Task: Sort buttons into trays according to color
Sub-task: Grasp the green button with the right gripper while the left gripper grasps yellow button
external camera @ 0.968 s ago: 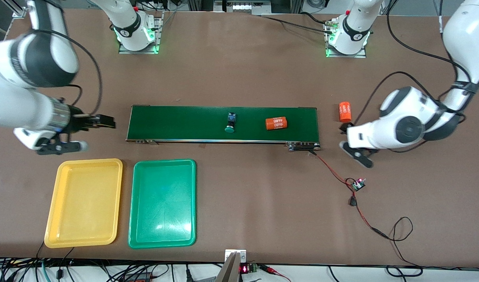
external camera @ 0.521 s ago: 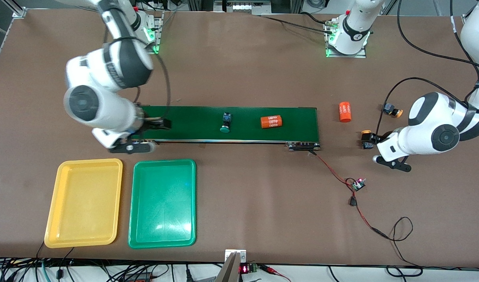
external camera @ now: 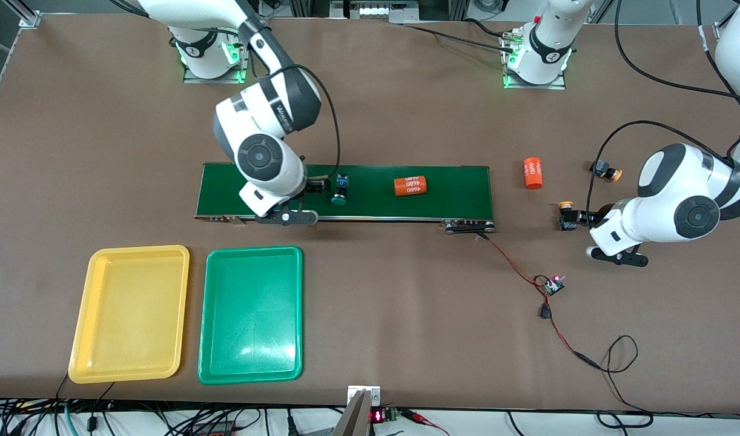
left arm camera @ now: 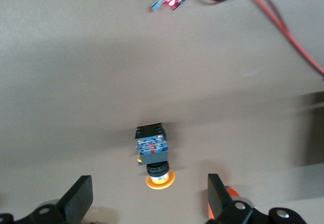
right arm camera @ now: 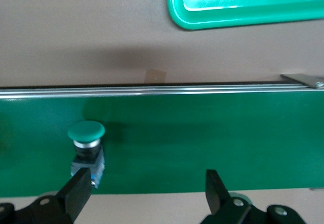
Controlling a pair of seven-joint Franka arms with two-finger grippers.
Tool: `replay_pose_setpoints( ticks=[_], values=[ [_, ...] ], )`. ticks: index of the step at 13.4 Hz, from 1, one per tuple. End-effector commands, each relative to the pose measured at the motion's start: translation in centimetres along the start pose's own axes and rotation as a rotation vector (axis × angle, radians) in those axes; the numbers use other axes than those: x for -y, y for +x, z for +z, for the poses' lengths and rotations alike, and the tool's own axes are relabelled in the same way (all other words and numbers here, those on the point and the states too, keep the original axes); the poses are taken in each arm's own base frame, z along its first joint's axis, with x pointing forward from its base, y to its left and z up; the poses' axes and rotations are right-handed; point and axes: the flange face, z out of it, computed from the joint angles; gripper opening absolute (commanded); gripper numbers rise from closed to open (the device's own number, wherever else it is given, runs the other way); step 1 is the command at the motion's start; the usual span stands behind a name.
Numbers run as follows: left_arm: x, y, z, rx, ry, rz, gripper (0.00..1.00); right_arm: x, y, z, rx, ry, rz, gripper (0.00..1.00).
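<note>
1. The right gripper (external camera: 317, 186) hangs low over the dark-green belt (external camera: 455, 188) near the belt's end toward the right arm, its fingers (right arm camera: 77, 193) spread wide and holding nothing.
2. A green-capped button (external camera: 340, 189) lies on its side on the belt just beside that gripper, toward the left arm's end; in the right wrist view it (right arm camera: 87, 148) sits close to one finger, not centred between the two.
3. An orange cylinder (external camera: 410, 185) printed "4680" lies on the belt, farther along toward the left arm's end.
4. The left gripper (external camera: 579, 217) is low over the bare counter (external camera: 370, 109) off the belt's end, released and empty.
5. A yellow-capped button (external camera: 566, 213) lies on the counter just beside it; in the left wrist view it (left arm camera: 153, 153) lies between the spread fingers (left arm camera: 78, 201), ahead of their tips.
6. Another yellow-capped button (external camera: 606, 171) and a second orange cylinder (external camera: 533, 172) lie on the counter near it.
7. The yellow tray (external camera: 79, 339) and green tray (external camera: 209, 363) sit side by side, nearer the front camera than the belt, both empty.
</note>
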Motion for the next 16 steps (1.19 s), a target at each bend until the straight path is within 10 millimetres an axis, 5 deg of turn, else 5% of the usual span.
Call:
replay_pose_setpoints(
  ticks=[1, 2, 6, 9, 12, 13, 15, 16],
  values=[
    [0.2, 0.5, 2.8, 0.069, 0.013, -0.078, 1.0, 1.2, -0.3, 0.6, -0.011, -0.002, 0.04, 1.0],
    [1.0, 0.4, 3.5, 0.076, -0.024, -0.126, 1.0, 1.3, -0.3, 1.0, -0.009, -0.005, 0.038, 1.0],
    [-1.3, -0.8, 4.2, 0.102, -0.024, -0.161, 1.0, 2.6, -0.5, 4.3, 0.006, -0.021, 0.024, 1.0],
    [2.6, -0.2, 5.2, 0.011, 0.011, -0.106, 1.0, 3.1, -1.1, 5.5, 0.001, -0.024, 0.044, 1.0],
    [2.5, -0.3, 6.0, 0.0, 0.008, -0.1, 1.0, 3.3, -1.7, 6.4, 0.009, -0.034, 0.04, 1.0],
    [2.2, -0.4, 6.6, -0.012, -0.006, -0.105, 1.0, 3.0, -1.8, 6.8, 0.018, -0.041, 0.043, 0.91],
    [1.4, -0.6, 7.5, -0.011, -0.111, -0.162, 1.0, 2.9, -2.2, 7.6, 0.029, -0.054, 0.04, 0.55],
    [1.3, -0.7, 7.6, -0.008, -0.124, -0.17, 1.0, 2.7, -2.4, 8.0, 0.034, -0.061, 0.039, 0.54]
  ],
)
